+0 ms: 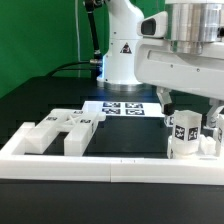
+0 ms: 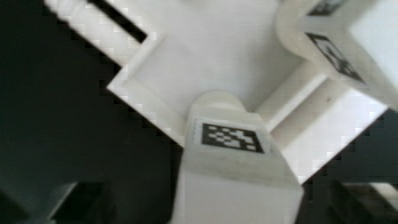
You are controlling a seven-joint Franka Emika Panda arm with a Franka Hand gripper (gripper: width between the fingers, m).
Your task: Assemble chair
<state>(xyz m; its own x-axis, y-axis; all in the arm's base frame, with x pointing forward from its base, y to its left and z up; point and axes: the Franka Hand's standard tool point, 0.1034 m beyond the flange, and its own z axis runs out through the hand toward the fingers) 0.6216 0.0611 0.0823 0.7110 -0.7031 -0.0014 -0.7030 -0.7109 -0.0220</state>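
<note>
Along the near edge of the surface (image 1: pixel 125 137): the long white border rail (image 1: pixel 110 160) runs from corner to corner.

Just behind it, near-right corner: upright chair piece (image 1: pixel 188 136), chunky white block with small black-and-white square tags on its near faces. The arm's wrist hangs right over it.

Fingers (image 2: pixel 32 206): spread, one on each side of that piece. The wrist view shows dark gaps between the piece (image 2: pixel 240 175) and both fingers, so nothing looks pinched. Contact is hard to judge because the fingers are blurred and cut off by the frame edge. In the exterior view the piece hides part of them.

Wrist view also shows one square tag (image 2: pixel 226 137) on the piece's rounded end, sharp enough to see a pattern but not to decode. A second tagged white part (image 2: pixel 334 55) lies beyond it, with wider white plastic underneath. Can't tell which part that is.

Near-left corner, also right behind the rail: loose chair pieces (image 1: pixel 62 131), several white blocks close together with tags on top.

Mid-surface, toward the far edge: marker board (image 1: pixel 124 108), flat, carrying two rows of square tags.

Far edge: arm base (image 1: pixel 122 55), white, with a small triangular warning label. No readable text anywhere.
</note>
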